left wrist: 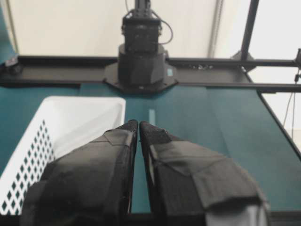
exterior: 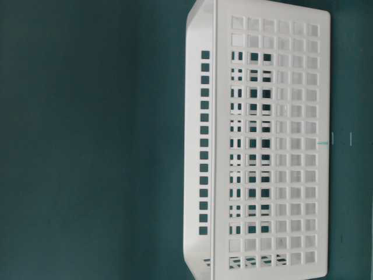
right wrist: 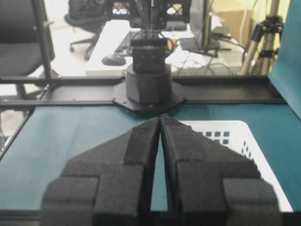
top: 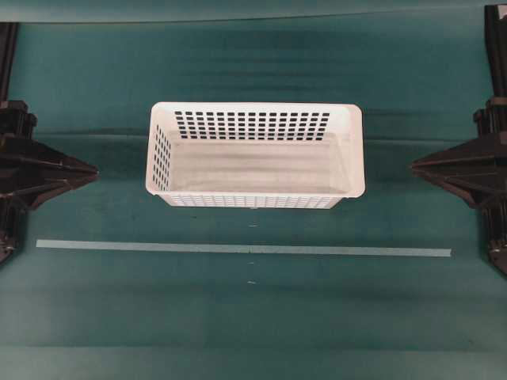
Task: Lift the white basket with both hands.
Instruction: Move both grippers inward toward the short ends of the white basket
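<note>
The white basket (top: 255,150), slotted walls, sits upright and empty mid-table, between both part-open pincers.

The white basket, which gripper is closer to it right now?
Right, slightly. The right gripper sits off the white basket at its right end; the left gripper sits a bit farther off its left end. Neither touches it.

No text, label, brand, number or sign can be read anywhere in these views
</note>
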